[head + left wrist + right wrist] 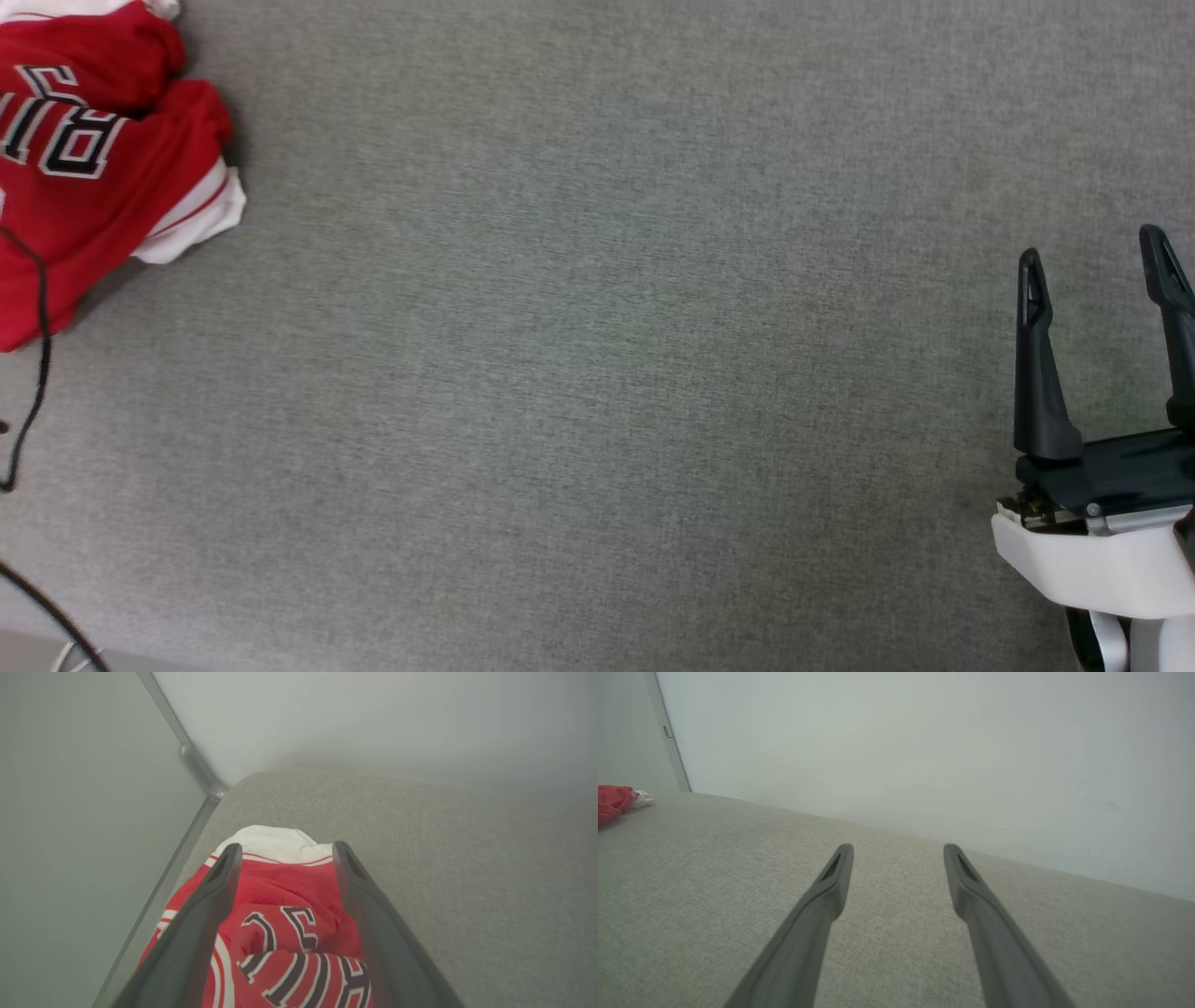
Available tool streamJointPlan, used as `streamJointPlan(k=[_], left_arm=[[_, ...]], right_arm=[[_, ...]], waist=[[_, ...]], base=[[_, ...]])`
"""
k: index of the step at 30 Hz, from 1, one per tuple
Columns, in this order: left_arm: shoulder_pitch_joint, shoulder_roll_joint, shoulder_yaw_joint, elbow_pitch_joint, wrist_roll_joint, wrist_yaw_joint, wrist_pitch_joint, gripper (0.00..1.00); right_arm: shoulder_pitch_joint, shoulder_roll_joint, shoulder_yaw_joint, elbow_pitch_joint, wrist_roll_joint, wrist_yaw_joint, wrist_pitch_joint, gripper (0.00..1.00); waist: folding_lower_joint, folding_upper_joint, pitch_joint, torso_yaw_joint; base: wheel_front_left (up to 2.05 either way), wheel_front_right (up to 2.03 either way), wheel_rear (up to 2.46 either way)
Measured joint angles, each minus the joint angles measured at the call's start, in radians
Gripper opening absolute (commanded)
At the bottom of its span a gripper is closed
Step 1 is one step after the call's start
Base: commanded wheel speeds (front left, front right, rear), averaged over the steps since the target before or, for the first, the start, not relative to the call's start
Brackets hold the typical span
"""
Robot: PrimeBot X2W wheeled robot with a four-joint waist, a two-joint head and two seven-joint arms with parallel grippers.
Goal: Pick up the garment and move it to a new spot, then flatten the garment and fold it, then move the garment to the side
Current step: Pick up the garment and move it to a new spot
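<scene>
the garment, a crumpled red jersey with white striped trim and black white-edged lettering, is pictured bunched near the rounded left corner of the grey woven counter. the left hand is spread wide, tapered dark fingers framing the heap; the right hand is held wide, well apart, empty.
</scene>
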Motion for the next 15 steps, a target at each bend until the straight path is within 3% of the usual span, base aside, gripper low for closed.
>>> streamJointPlan(k=[9, 15], left_arm=[[0.057, 0.132, -0.129, 0.024, -0.277, 0.0, 0.381, 1.0], [0.081, 0.158, -0.201, 0.045, -0.342, 0.0, 0.468, 1.0]], right_arm=[[-0.023, -0.007, 0.012, -0.007, -0.007, 0.0, 0.0, 1.0], [-0.037, -0.008, 0.023, -0.005, -0.008, 0.0, 0.0, 1.0]], waist=[[-0.0001, 0.0, 0.069, -0.041], [-0.0001, 0.0, 0.098, -0.063]], base=[[0.0, 0.0, 0.0], [0.0, 0.0, 0.0]])
